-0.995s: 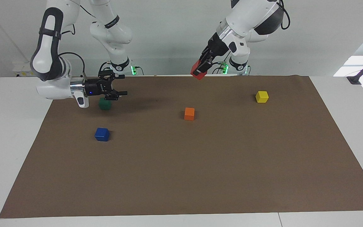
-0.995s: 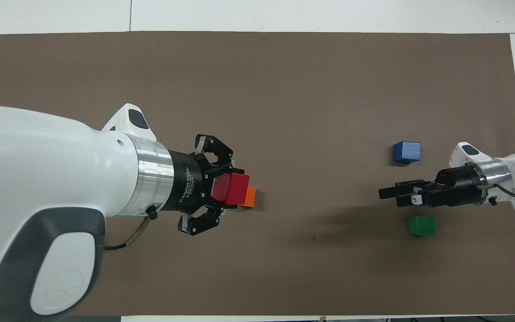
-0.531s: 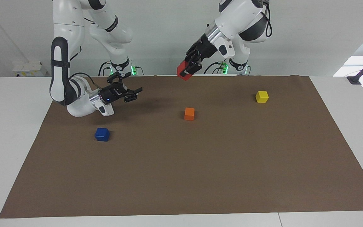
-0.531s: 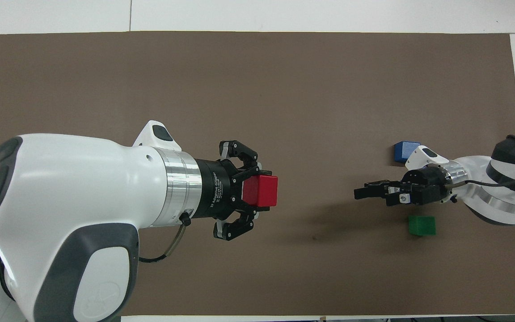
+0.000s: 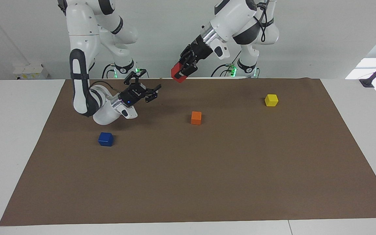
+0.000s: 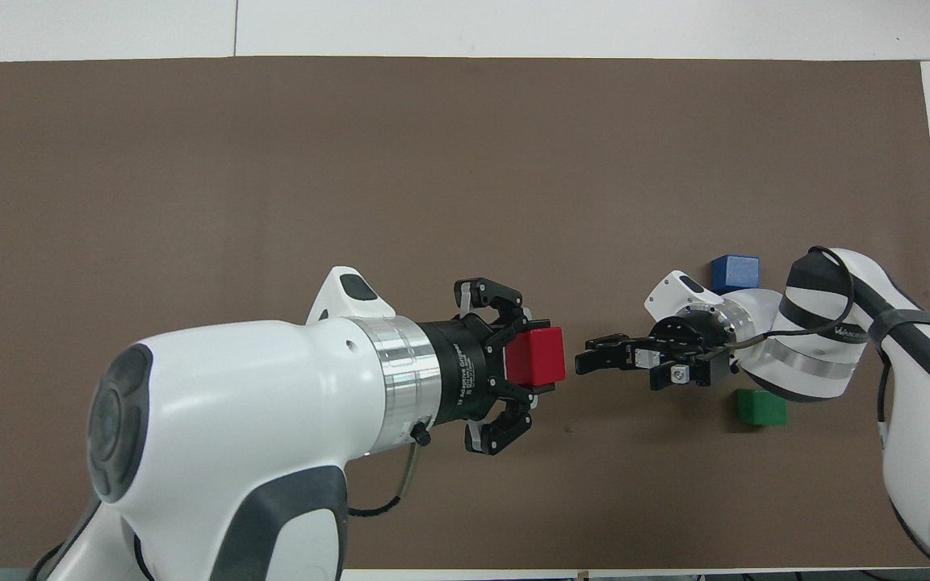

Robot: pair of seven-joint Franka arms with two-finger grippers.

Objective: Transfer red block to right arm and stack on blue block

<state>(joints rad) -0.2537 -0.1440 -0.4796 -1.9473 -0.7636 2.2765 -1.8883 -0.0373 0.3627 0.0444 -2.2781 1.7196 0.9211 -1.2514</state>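
Note:
My left gripper [image 5: 180, 72] is shut on the red block [image 5: 177, 71] and holds it in the air over the middle of the mat. In the overhead view the left gripper [image 6: 544, 357] and red block [image 6: 536, 356] point at my right gripper [image 6: 590, 360]. My right gripper [image 5: 151, 85], with a blue light on its wrist, is open and empty. It is raised and tilted toward the red block, a short gap away. The blue block [image 5: 105, 139] [image 6: 735, 273] rests on the mat at the right arm's end.
A brown mat [image 5: 207, 182] covers the table. An orange block [image 5: 196, 117] sits mid-mat and a yellow block [image 5: 271, 100] toward the left arm's end. A green block [image 6: 761, 407] lies by the right arm, nearer the robots than the blue block.
The left gripper carried the red block toward the right arm's end. The right gripper rose and swung toward it, closing most of the gap.

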